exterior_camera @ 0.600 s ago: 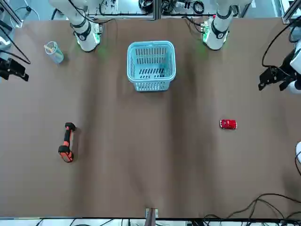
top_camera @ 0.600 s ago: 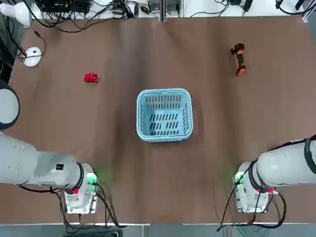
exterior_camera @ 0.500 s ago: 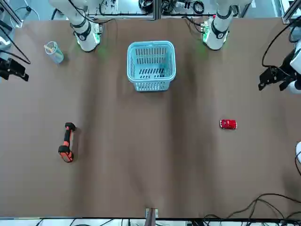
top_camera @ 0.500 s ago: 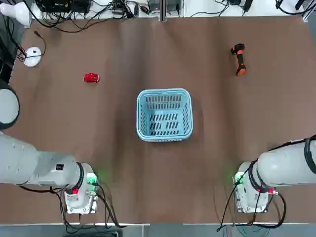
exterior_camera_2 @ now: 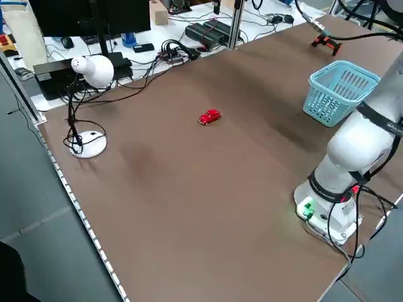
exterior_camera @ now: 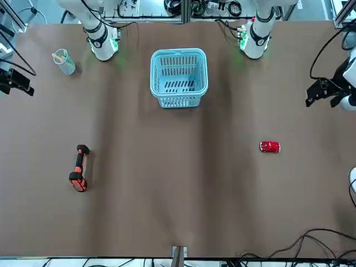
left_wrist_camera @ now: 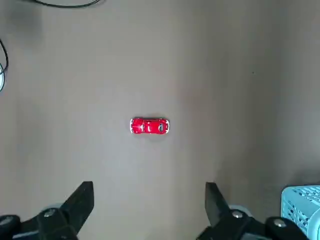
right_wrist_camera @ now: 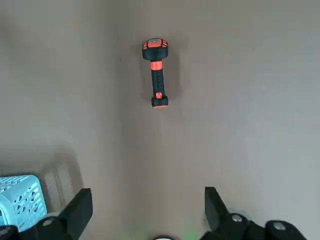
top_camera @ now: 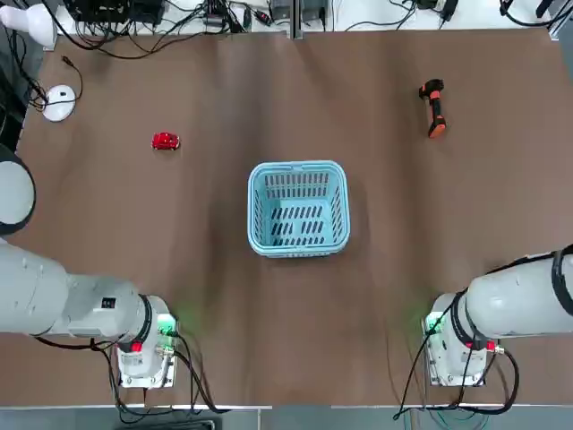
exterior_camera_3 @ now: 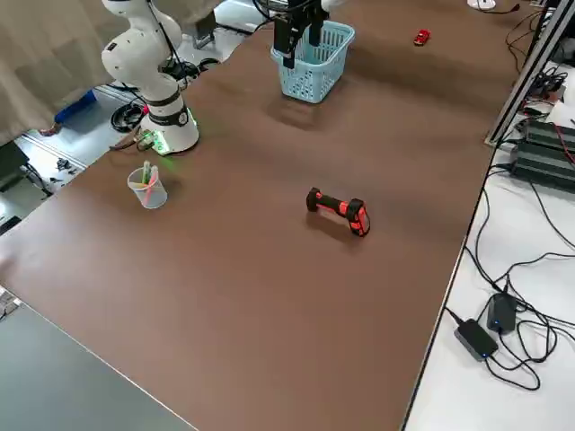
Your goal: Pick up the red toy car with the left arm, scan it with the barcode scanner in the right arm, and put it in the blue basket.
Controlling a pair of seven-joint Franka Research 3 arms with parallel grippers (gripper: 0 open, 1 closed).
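Observation:
The red toy car point(top_camera: 165, 141) lies on the brown table at the far left, also seen between my left gripper's spread fingers in the left wrist view point(left_wrist_camera: 149, 126). My left gripper point(left_wrist_camera: 147, 200) hangs open high above it, holding nothing. The barcode scanner point(top_camera: 434, 107), black and orange, lies on its side at the far right. My right gripper point(right_wrist_camera: 146, 207) hovers open well above the scanner point(right_wrist_camera: 156, 72), empty. The blue basket point(top_camera: 298, 168) stands at the table's middle with nothing in it.
A white desk lamp's base point(top_camera: 58, 101) sits on the table's far left corner, and cables run along the far edge. A clear cup with sticks point(exterior_camera: 64, 61) stands near the right arm's base. Bare brown table lies between car, basket and scanner.

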